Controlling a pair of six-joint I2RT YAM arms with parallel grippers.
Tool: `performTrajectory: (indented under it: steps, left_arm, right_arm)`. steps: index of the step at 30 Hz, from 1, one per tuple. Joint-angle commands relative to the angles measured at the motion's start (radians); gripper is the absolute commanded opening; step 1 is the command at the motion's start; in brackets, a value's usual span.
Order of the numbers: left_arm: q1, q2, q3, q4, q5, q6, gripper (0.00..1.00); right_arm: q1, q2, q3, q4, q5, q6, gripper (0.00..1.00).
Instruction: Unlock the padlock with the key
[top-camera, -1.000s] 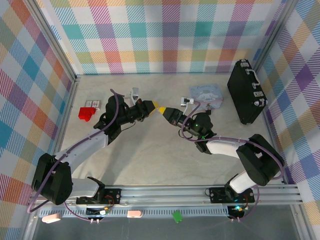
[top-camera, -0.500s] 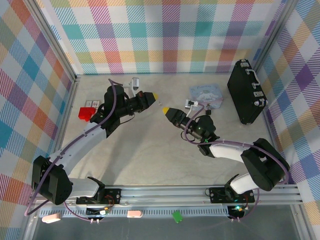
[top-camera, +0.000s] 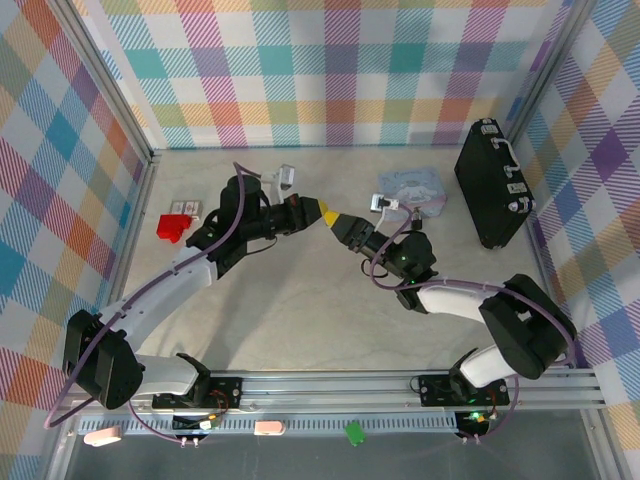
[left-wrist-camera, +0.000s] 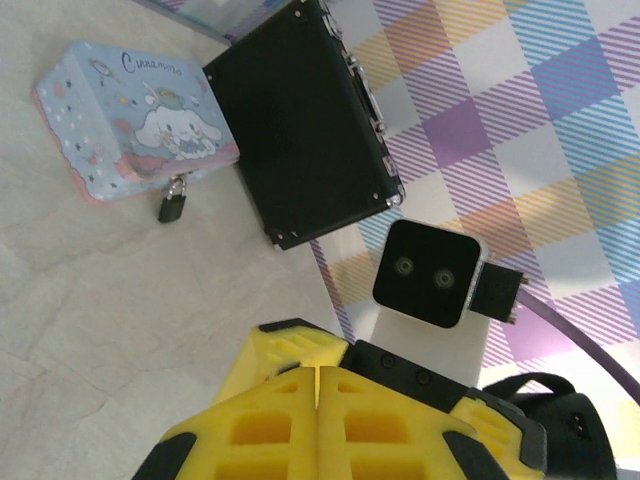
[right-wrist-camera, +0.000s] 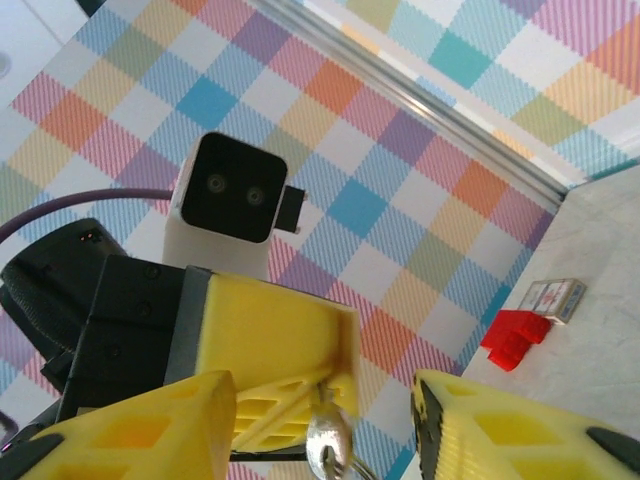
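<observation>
Sitting tip to tip, left gripper (top-camera: 324, 212) jaws pinched on the key (right-wrist-camera: 325, 438); right gripper (top-camera: 344, 221) jaws partly open either side of it; padlock (left-wrist-camera: 172, 207) against the Cinnamoroll tin (left-wrist-camera: 130, 120)

Key (right-wrist-camera: 326, 441), lower end off-frame

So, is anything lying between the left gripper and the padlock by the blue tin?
Nothing visible. Bare table runs from the left gripper to the padlock beside the blue tin. The right gripper sits over that path; the black case lies off to one side.
</observation>
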Motion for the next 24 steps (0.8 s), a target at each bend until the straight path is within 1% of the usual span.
performTrajectory:
  steps: [1,4,7,14,19,24]
  left_arm:
    - [-0.007,-0.004,0.004,0.04,0.022,-0.006,0.0]
    - [-0.007,-0.006,0.013,0.031,0.009,-0.004,0.0]
    - [-0.007,-0.007,0.018,0.022,0.007,0.0,0.0]
    - [-0.005,-0.017,0.013,0.032,-0.003,-0.004,0.0]
    - [-0.004,-0.025,0.007,0.038,-0.005,-0.012,0.0]
    - [-0.004,-0.024,-0.013,0.083,0.004,-0.048,0.0]
  right_arm:
    - [-0.003,0.023,0.054,0.073,-0.08,0.019,0.45]
    - [-0.003,0.034,0.049,0.078,-0.082,0.041,0.36]
    - [-0.007,0.041,0.043,0.084,-0.088,0.058,0.3]
    - [-0.009,0.042,0.037,0.074,-0.087,0.069,0.26]
    - [-0.016,0.039,0.042,0.042,-0.092,0.09,0.2]
    - [-0.017,0.028,0.04,0.029,-0.088,0.088,0.14]
